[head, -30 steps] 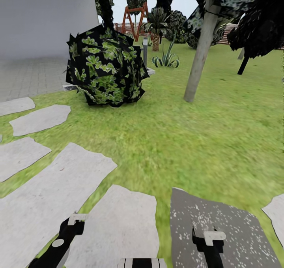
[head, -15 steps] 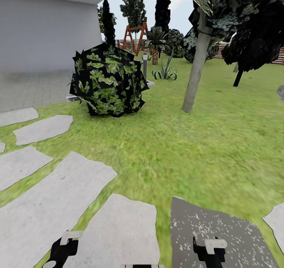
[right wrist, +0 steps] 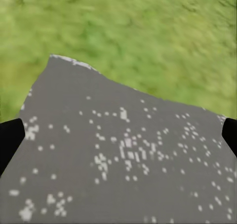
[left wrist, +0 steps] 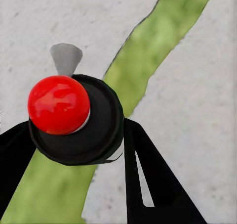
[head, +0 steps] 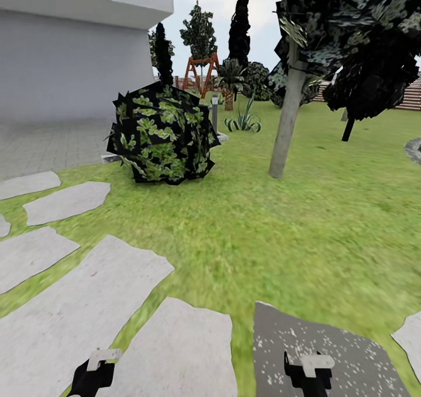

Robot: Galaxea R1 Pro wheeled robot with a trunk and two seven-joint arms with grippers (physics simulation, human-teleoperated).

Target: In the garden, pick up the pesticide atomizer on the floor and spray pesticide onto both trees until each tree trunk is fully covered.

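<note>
The pesticide atomizer (left wrist: 59, 103), a black round body with a red ball top and a grey nozzle, sits between the black fingers (left wrist: 153, 184) of my left gripper (left wrist: 79, 130), which is shut on it over stepping stones and a grass strip. In the head view the left gripper (head: 93, 373) is at the bottom edge. My right gripper (head: 310, 373) hangs open over a dark grey stone (right wrist: 123, 135) dotted with pale pesticide specks (right wrist: 126, 152). One tree with a thick pale trunk (head: 285, 125) stands ahead on the grass floor (head: 257, 227), far from both grippers.
A round leafy bush (head: 164, 134) stands ahead left of the trunk. Pale stepping stones (head: 70, 309) cover the near left. A white house wall (head: 76, 64) is at the back left. Dark conifers (head: 365, 75), a low lamp post (head: 214, 113) and a swing frame (head: 200, 72) stand farther off.
The head view has tilted upward, so the whole scene sits lower and more sky and house show. Both grippers lie nearer the bottom edge, the left one more so.
</note>
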